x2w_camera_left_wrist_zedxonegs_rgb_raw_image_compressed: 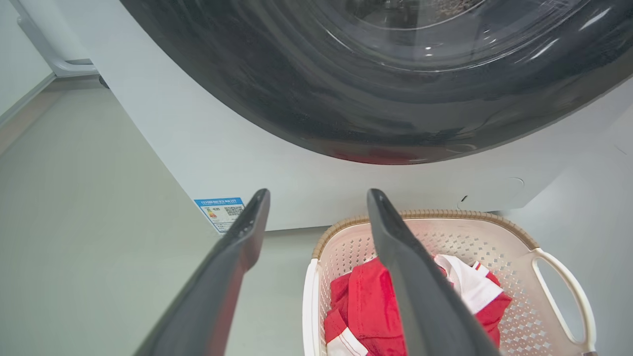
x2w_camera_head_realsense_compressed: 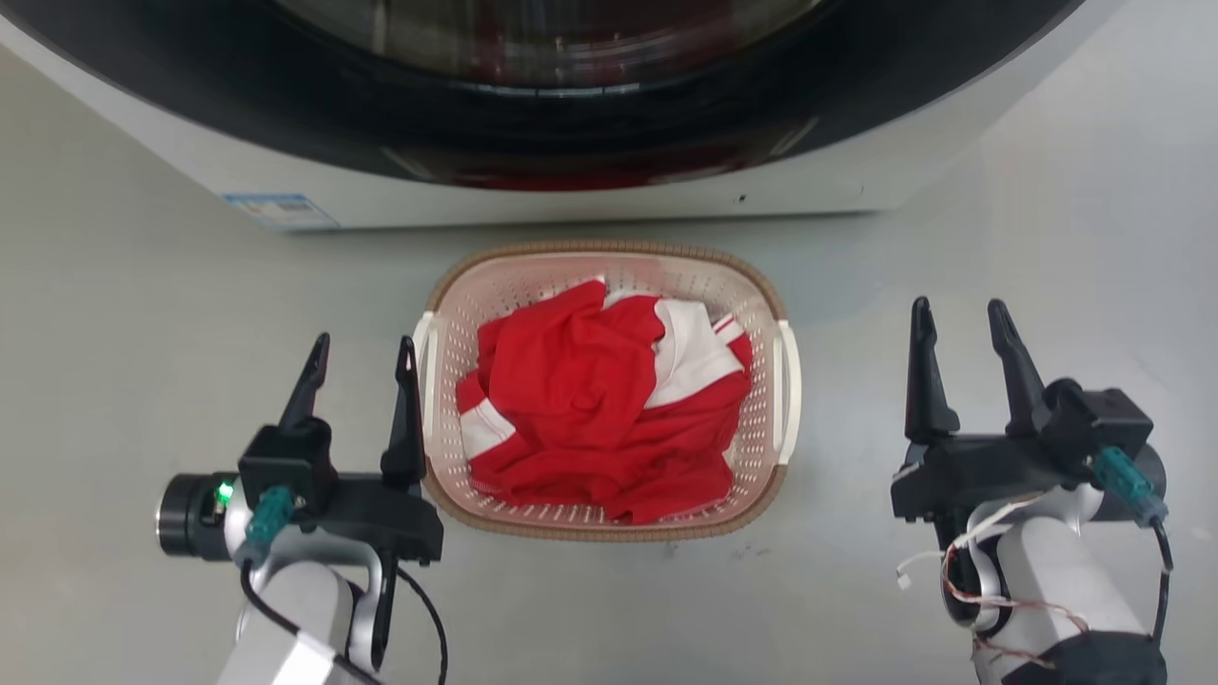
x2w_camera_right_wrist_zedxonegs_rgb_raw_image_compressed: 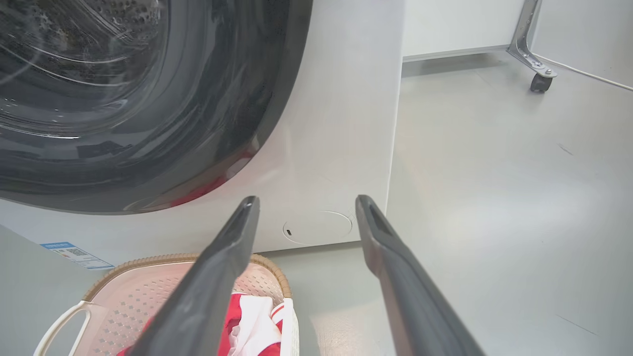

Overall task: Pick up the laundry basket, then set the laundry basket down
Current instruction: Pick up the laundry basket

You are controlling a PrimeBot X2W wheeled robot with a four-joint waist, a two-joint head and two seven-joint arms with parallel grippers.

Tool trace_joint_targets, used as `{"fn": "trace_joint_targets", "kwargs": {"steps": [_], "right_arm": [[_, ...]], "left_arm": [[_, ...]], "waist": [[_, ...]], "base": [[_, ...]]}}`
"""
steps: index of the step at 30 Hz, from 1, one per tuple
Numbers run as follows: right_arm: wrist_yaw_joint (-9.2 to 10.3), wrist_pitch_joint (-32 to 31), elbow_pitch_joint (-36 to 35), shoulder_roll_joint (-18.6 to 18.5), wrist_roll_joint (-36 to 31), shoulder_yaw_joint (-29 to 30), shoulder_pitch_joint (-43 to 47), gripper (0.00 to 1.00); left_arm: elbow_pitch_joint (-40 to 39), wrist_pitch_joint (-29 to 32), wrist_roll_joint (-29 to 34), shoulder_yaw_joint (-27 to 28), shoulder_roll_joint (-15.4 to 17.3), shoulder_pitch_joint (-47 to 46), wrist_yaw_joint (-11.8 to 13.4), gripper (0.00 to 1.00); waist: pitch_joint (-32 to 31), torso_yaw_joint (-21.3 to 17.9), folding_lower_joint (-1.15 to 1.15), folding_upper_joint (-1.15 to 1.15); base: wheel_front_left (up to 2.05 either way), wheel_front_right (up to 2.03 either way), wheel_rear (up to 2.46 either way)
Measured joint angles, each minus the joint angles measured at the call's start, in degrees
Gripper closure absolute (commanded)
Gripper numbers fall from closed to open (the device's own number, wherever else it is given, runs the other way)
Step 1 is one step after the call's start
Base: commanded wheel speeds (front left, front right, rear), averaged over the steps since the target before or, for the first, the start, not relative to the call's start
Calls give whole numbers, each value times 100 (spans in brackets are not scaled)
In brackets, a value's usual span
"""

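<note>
Grey floor (x2w_camera_head_realsense_compressed: 114,314) bears the laundry basket (x2w_camera_head_realsense_compressed: 533,285) between left gripper (x2w_camera_head_realsense_compressed: 365,340) and right gripper (x2w_camera_head_realsense_compressed: 958,304), both spread wide, empty.

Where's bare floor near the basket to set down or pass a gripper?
Open floor: between the laundry basket and the right gripper, left of the left gripper, and before the basket's near rim. Tight: the strip by the washer; the left gripper sits close beside the basket's handle.
</note>
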State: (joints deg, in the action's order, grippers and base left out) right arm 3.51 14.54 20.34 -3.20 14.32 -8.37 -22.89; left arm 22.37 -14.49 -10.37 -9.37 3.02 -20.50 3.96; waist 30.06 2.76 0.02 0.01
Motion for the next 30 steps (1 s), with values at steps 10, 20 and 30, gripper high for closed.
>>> {"fn": "trace_joint_targets", "kwargs": {"steps": [10,20,30], "right_arm": [[-49,1,385,-18,-25,1,-620,0],[-103,16,902,-35,-56,-81,-1095,0],[-202,16,1296,-38,-57,-265,-1448,0]], "left_arm": [[643,0,-63,2,-47,-766,-55,0],[1428,0,-181,-4,-85,-1330,-153,0],[2042,0,-225,-73,-101,-1748,-303,0]], "waist": [[778,72,0,0],[1519,151,-1,0],[1943,217,-1,0]], "base": [[0,0,0],[0,0,0],[0,0,0]]}}
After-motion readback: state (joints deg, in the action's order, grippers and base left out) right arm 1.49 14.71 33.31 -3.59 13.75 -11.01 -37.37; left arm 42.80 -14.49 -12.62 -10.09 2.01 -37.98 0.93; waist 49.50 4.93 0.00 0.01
